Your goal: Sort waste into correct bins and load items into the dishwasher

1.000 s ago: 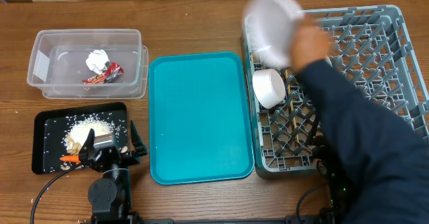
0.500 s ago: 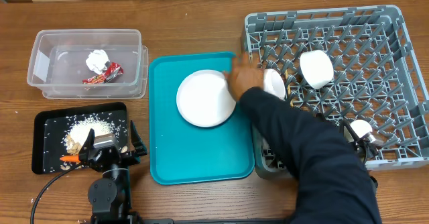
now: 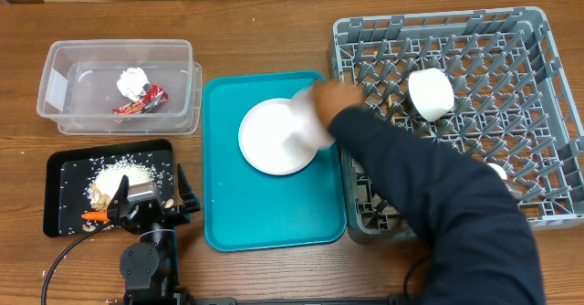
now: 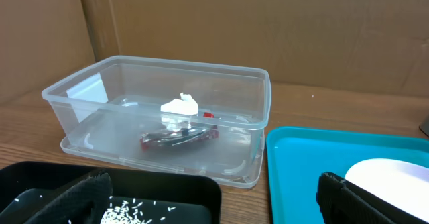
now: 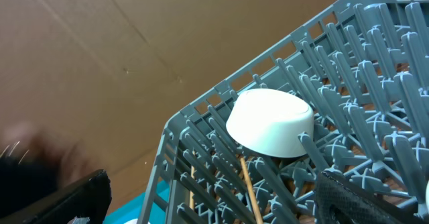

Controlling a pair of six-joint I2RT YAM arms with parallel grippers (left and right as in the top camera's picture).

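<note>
L gripper point(image 3: 151, 198), fingers spread & empty, hangs at near-right edge of black tray point(image 3: 64, 173); a sloppy swing could scatter the food scraps point(image 3: 114, 179). On teal tray point(image 3: 274, 218) sits the plate point(image 3: 265, 141), a person's hand point(image 3: 333, 99) at its right edge. R gripper point(image 5: 213, 200), spread too, is over the rack point(image 3: 547, 31) beneath that arm: moving now risks hitting it.

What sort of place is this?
Probably a test bench staged for dish clearing, no real kitchen: grey plastic dish rack, teal rectangular tray and clear plastic tub on a wooden table, cardboard walls behind.
</note>
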